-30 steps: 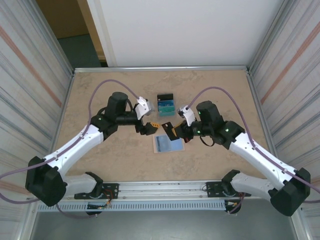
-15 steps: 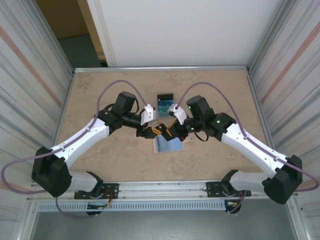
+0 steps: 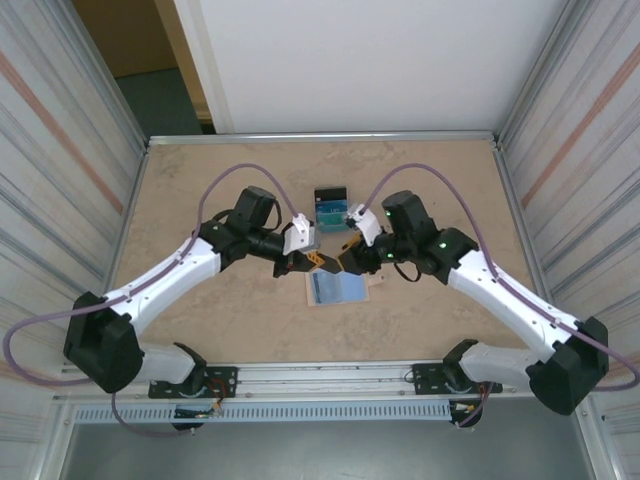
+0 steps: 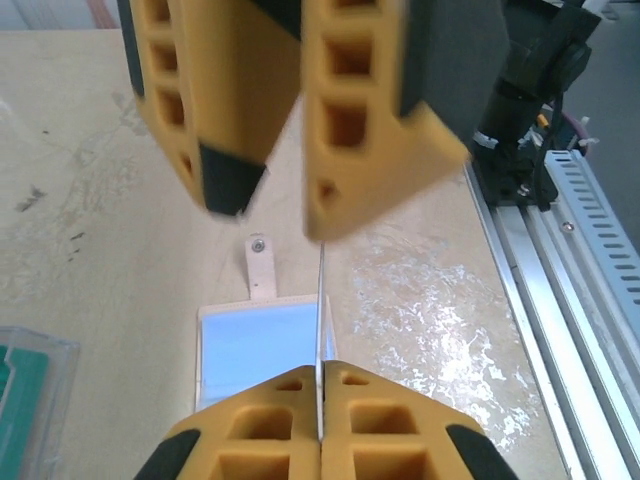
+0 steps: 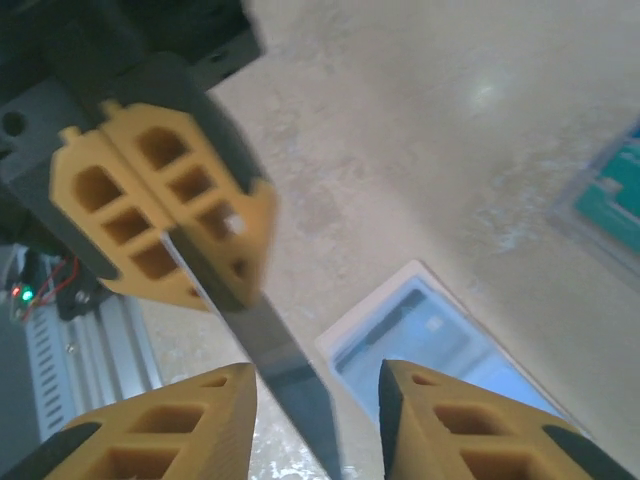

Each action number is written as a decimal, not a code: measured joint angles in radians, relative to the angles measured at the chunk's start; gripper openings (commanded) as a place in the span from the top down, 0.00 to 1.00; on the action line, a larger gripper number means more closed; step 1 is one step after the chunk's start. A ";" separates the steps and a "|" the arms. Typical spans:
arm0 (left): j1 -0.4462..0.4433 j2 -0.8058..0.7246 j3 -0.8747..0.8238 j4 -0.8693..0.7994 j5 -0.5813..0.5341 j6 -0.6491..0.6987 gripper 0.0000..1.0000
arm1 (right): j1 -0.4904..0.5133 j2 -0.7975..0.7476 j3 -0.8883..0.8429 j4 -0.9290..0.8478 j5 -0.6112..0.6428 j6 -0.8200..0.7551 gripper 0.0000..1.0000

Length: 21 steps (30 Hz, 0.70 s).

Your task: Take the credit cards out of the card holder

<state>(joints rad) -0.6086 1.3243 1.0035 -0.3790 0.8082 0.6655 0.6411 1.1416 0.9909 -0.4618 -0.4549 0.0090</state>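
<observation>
Left claw (image 4: 321, 378) pinching thin dark card (image 5: 264, 338), right claw (image 5: 318, 378) spread, open card holder (image 4: 255, 342) pale blue

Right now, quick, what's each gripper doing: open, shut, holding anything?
Left gripper: shut on a card, pinched at its edge.
Right gripper: open, fingers apart on either side of that card.

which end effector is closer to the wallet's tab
Right. The right end effector is slightly nearer the tab; the left end effector is just to the left of the right one.
</observation>
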 measured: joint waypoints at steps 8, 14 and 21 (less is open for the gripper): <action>0.001 -0.163 -0.231 0.311 -0.133 -0.297 1.00 | -0.132 -0.179 -0.220 0.265 -0.089 0.201 0.50; 0.001 -0.230 -0.327 0.575 -0.204 -0.614 1.00 | -0.139 -0.190 -0.293 0.462 -0.146 0.344 0.47; 0.000 -0.238 -0.343 0.755 -0.197 -0.851 1.00 | -0.138 -0.127 -0.312 0.646 -0.219 0.426 0.47</action>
<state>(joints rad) -0.6083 1.0863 0.6609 0.3756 0.6109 -0.1852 0.5026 1.0142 0.6785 0.1841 -0.6739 0.4347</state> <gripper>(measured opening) 0.046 0.532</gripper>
